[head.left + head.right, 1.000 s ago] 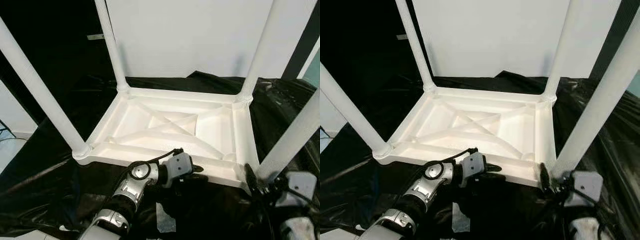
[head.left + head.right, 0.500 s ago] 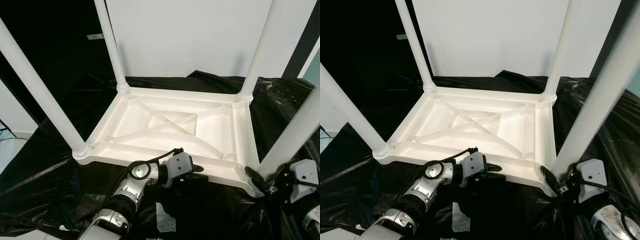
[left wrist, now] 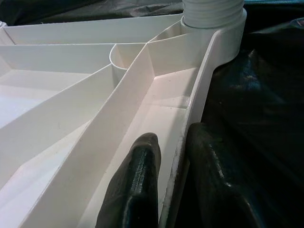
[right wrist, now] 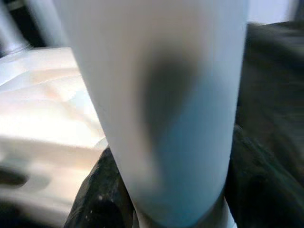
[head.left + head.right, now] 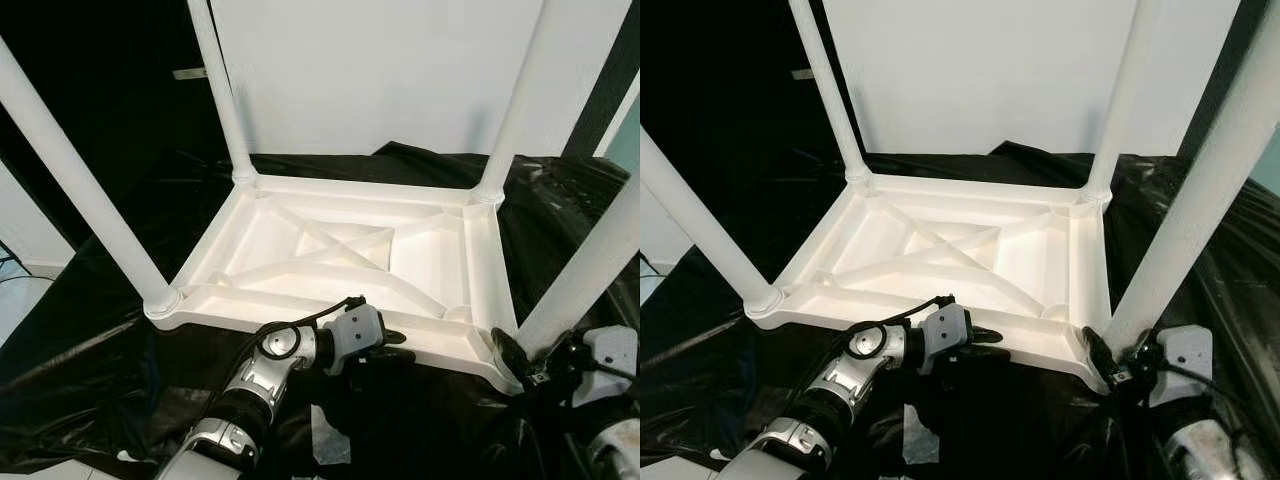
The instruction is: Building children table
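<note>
Underneath everything we see black plastic sheeting [image 5: 90, 370] spread over the floor, and on it lies the white children's table [image 5: 340, 250], turned upside down with its ribbed underside facing up. Behind it stands a white wall panel [image 5: 380, 70].

Four white legs rise from the corners of the upturned tabletop: the far left leg [image 5: 222, 90], the far right leg [image 5: 518, 100], the near left leg [image 5: 80, 175] and the near right leg [image 5: 585, 270]. Each one stands in its corner socket, though we cannot tell how firmly any of them is seated.

Our left end effector [image 5: 392, 347] sits at the near edge of the tabletop, roughly midway along it. In the left wrist view its two black fingers [image 3: 137, 185] straddle the thin white rim, one inside the trough and one outside on the sheeting side, clenched on that rim of the children's table.

Our right end effector [image 5: 1118, 362] is at the near right corner, low against the base of the near right leg. In the right wrist view the leg's white tube lies between the dark fingers [image 4: 97, 199], which close around it, grasping the near right leg just above its socket.

A small pale scrap [image 5: 328, 440] lies on the sheeting near the left arm.
</note>
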Robot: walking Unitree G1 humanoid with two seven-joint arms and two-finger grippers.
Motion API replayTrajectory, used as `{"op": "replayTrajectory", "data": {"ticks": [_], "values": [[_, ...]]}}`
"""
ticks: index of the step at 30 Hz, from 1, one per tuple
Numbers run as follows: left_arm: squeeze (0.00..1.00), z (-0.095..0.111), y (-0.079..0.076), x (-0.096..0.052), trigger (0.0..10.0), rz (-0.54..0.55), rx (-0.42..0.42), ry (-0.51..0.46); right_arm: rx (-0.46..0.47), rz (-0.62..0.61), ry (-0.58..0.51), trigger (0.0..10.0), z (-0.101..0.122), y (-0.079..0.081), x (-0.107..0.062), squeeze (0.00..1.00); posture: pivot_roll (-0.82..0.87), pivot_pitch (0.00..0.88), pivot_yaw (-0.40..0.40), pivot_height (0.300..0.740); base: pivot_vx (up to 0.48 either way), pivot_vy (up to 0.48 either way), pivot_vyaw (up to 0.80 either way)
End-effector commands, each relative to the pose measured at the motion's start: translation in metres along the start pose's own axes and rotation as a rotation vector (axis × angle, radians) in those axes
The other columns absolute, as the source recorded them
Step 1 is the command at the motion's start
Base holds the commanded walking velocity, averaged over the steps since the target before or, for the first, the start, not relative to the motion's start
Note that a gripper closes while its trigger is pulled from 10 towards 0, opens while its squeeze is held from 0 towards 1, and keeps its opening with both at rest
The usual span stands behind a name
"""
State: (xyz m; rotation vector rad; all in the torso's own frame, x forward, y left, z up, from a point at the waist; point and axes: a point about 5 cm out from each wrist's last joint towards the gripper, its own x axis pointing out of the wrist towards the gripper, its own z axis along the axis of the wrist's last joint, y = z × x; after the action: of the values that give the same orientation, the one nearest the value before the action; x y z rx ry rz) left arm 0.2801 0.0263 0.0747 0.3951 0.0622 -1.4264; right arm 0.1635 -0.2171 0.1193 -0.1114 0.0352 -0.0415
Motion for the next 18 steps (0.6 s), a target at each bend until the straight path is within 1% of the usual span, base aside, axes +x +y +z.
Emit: {"op": "replayTrajectory", "data": {"ticks": [1, 2, 3, 7, 10, 14, 15, 18], "values": [[0.00, -0.034, -0.013, -0.004, 10.0, 0.132, -0.123, 0.125, -0.032, -0.060, 0.062, 0.0, -0.013, 0.000, -0.006, 0.00, -0.14, 0.000, 0.033, 0.740, 0.000, 0.000, 0.00], [0.00, -0.035, -0.014, -0.005, 10.0, 0.131, -0.123, 0.128, -0.029, -0.153, 0.025, 0.0, -0.009, 0.004, -0.009, 0.00, -0.14, 0.000, 0.033, 0.740, 0.000, 0.000, 0.00], [0.00, -0.035, -0.014, -0.005, 10.0, 0.131, -0.123, 0.128, -0.029, -0.153, 0.025, 0.0, -0.009, 0.004, -0.009, 0.00, -0.14, 0.000, 0.033, 0.740, 0.000, 0.000, 0.00], [0.00, -0.038, -0.014, -0.011, 10.0, 0.123, -0.119, 0.140, -0.024, -0.274, 0.000, 0.0, -0.004, 0.005, -0.011, 0.00, -0.13, 0.000, 0.050, 0.740, 0.000, 0.000, 0.00], [0.00, -0.039, -0.014, -0.013, 10.0, 0.113, -0.111, 0.149, -0.016, -0.303, 0.004, 0.0, -0.005, 0.007, -0.011, 0.00, -0.12, 0.000, 0.052, 0.740, 0.000, 0.000, 0.00], [0.00, -0.037, -0.012, -0.012, 10.0, 0.121, -0.108, 0.142, 0.000, -0.267, 0.013, 0.0, -0.008, 0.011, -0.009, 0.00, -0.12, 0.000, 0.039, 0.740, 0.000, 0.000, 0.00], [0.00, -0.036, -0.012, -0.010, 10.0, 0.124, -0.108, 0.139, 0.002, -0.245, 0.012, 10.0, -0.007, 0.012, -0.007, 0.00, -0.12, 0.000, 0.031, 0.740, 0.000, 0.000, 0.00], [0.00, -0.035, -0.012, -0.008, 10.0, 0.130, -0.111, 0.133, -0.005, -0.218, 0.011, 10.0, -0.008, 0.013, -0.004, 0.00, -0.12, 0.000, 0.021, 0.740, 0.000, 0.000, 0.00]]}}
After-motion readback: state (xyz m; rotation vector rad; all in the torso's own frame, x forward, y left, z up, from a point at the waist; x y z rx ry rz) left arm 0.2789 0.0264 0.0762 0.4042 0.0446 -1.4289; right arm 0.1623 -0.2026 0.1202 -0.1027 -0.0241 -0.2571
